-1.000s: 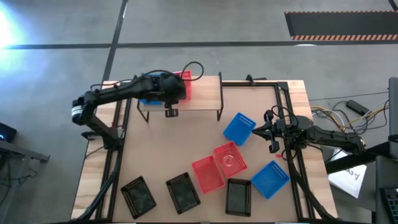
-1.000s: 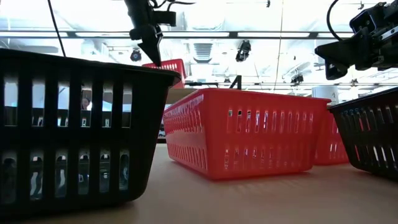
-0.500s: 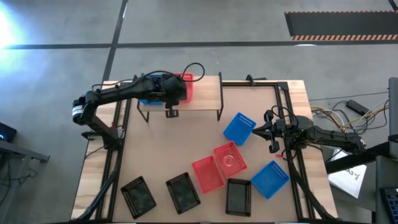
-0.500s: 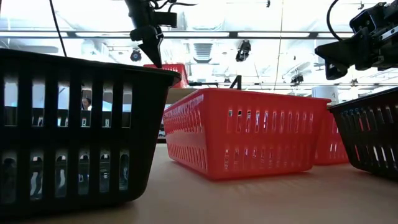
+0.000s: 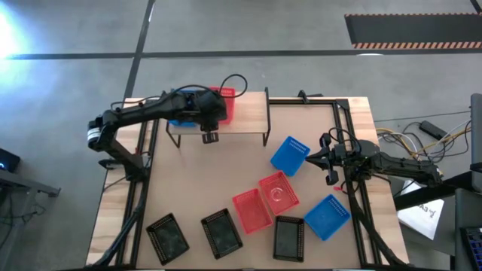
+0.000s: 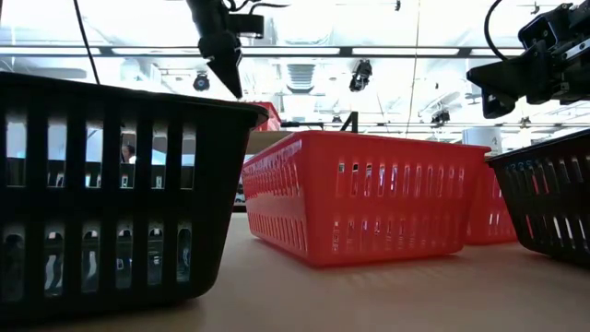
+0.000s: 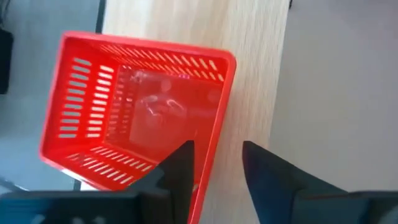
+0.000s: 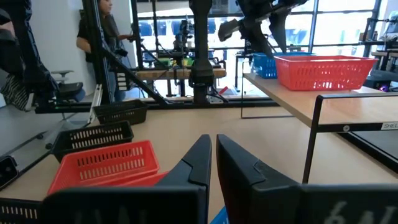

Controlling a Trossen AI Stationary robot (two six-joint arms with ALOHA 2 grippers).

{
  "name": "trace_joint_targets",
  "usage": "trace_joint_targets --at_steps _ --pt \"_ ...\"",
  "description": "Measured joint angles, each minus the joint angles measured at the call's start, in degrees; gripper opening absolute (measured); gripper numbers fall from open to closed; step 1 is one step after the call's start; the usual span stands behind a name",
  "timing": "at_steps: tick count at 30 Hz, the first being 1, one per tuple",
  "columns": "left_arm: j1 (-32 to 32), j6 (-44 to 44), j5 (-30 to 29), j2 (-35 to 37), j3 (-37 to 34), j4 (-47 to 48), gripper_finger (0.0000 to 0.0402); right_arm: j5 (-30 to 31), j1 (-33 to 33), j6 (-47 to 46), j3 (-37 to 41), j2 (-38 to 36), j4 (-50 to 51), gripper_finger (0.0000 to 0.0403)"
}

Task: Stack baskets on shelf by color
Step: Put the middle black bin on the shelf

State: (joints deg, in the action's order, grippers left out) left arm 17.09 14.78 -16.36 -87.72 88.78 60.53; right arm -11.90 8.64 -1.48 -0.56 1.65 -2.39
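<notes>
A red basket sits upright on the shelf, with a blue basket next to it, partly hidden under my left arm. My left gripper points down, open, over the red basket's wall: one finger is above the inside, the other outside. Whether a finger touches the wall, I cannot tell. My right gripper hangs shut by the table's right edge. On the table lie two blue baskets, two red baskets and three black baskets.
Black frame rails run along the table's sides and far edge. Bare tabletop lies between the shelf and the loose baskets. In the right wrist view a person stands in the room beyond the table.
My left gripper has opened and let go of the red basket, staying over the shelf. In the low view the basket has sunk lower, from hanging under the fingers to resting on the shelf.
</notes>
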Motion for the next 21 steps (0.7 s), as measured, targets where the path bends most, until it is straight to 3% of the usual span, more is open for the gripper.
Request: trace_joint_targets --at_steps 5,10,15,21 --pt "-2.08 -1.66 1.3 1.57 1.53 0.05 0.0154 0.0 -0.02 0.0 0.0 0.0 0.0 0.0018" --pt "-9.09 -6.55 2.03 3.35 0.88 1.1 0.0159 0.0 -0.02 0.0 0.0 0.0 0.0 0.0018" --pt "-21.77 -17.92 1.04 3.58 -1.92 1.38 0.0159 0.0 0.0 0.0 0.0 0.0 0.0 0.0018" --pt "-40.05 -36.77 -7.05 1.81 -8.99 -7.4 0.0159 0.0 -0.02 0.0 0.0 0.0 0.0 0.0018"
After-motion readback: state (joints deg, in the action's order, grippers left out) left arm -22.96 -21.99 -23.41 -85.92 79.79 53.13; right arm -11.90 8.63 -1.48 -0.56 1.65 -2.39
